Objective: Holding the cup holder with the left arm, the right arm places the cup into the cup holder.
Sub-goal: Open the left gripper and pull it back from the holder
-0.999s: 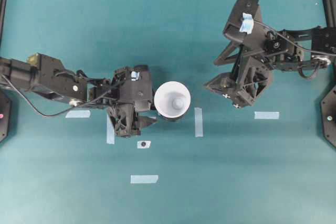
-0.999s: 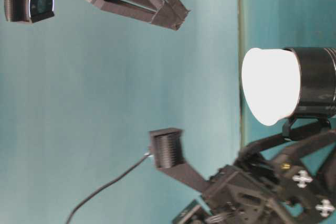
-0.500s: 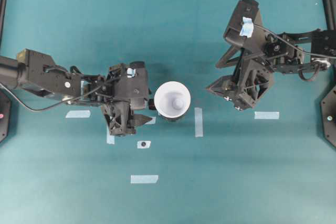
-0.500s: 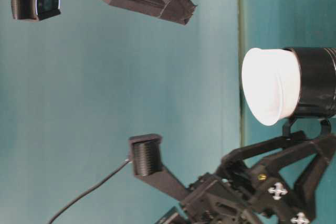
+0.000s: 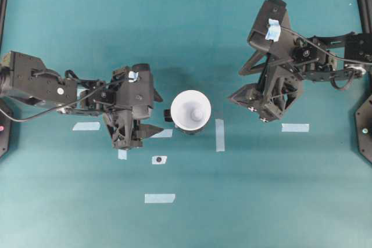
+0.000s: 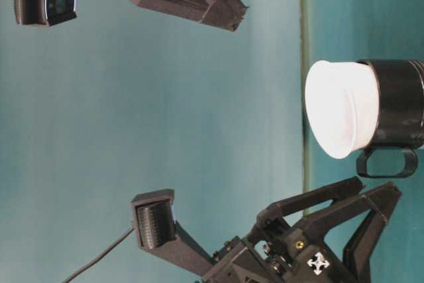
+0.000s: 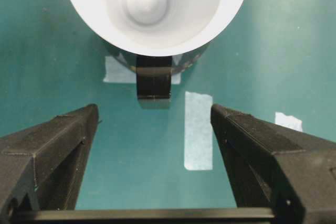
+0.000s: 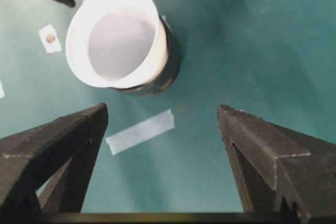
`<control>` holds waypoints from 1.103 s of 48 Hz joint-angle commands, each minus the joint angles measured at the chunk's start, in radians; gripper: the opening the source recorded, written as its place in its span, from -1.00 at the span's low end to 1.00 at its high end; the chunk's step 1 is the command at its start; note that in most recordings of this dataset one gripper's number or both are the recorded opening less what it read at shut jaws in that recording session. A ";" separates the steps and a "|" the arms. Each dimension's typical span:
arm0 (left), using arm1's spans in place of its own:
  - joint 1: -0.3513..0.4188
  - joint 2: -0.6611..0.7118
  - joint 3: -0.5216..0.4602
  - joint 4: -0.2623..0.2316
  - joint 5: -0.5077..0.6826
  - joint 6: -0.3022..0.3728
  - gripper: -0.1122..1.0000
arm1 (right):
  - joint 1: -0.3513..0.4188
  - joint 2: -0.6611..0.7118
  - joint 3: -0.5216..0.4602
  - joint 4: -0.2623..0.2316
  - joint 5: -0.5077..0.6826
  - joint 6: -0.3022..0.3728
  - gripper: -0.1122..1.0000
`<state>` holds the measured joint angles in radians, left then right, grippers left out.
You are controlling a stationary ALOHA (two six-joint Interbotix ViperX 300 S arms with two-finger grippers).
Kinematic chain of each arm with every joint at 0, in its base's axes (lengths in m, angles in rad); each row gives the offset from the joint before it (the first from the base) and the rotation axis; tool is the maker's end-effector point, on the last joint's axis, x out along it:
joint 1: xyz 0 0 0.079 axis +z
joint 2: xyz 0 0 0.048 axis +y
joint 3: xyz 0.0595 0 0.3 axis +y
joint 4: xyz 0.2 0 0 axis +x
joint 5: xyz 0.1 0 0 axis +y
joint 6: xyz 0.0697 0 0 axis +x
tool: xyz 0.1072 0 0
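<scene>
White cup (image 5: 190, 110) sat in black cup holder (image 6: 397, 112) at mid table (image 5: 244, 190), handle tab facing left hand (image 5: 145, 126). Left hand was spread wide, empty, just beside holder, not touching. Right hand (image 5: 247, 101) also spread, empty, well apart.

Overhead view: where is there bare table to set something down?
Free: the broad strip of table beyond the cup, and the near stretch below the lowest tape strip. Crowded: the middle row, where the left gripper, cup in its holder and right gripper line up.
</scene>
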<state>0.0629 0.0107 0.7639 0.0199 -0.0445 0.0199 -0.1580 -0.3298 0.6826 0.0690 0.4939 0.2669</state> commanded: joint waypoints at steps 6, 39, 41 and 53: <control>-0.002 -0.029 -0.006 0.003 -0.005 -0.005 0.82 | 0.003 -0.021 -0.005 0.002 -0.006 0.009 0.84; 0.006 -0.109 0.044 0.003 -0.009 -0.012 0.82 | 0.005 -0.029 -0.002 0.002 -0.025 0.009 0.84; 0.006 -0.109 0.043 0.003 -0.009 -0.012 0.82 | 0.005 -0.029 -0.002 0.002 -0.029 0.008 0.84; 0.006 -0.109 0.040 0.003 -0.009 -0.014 0.82 | 0.005 -0.029 0.003 0.002 -0.046 0.006 0.84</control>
<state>0.0706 -0.0752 0.8176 0.0199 -0.0460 0.0061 -0.1565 -0.3298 0.6949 0.0690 0.4571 0.2669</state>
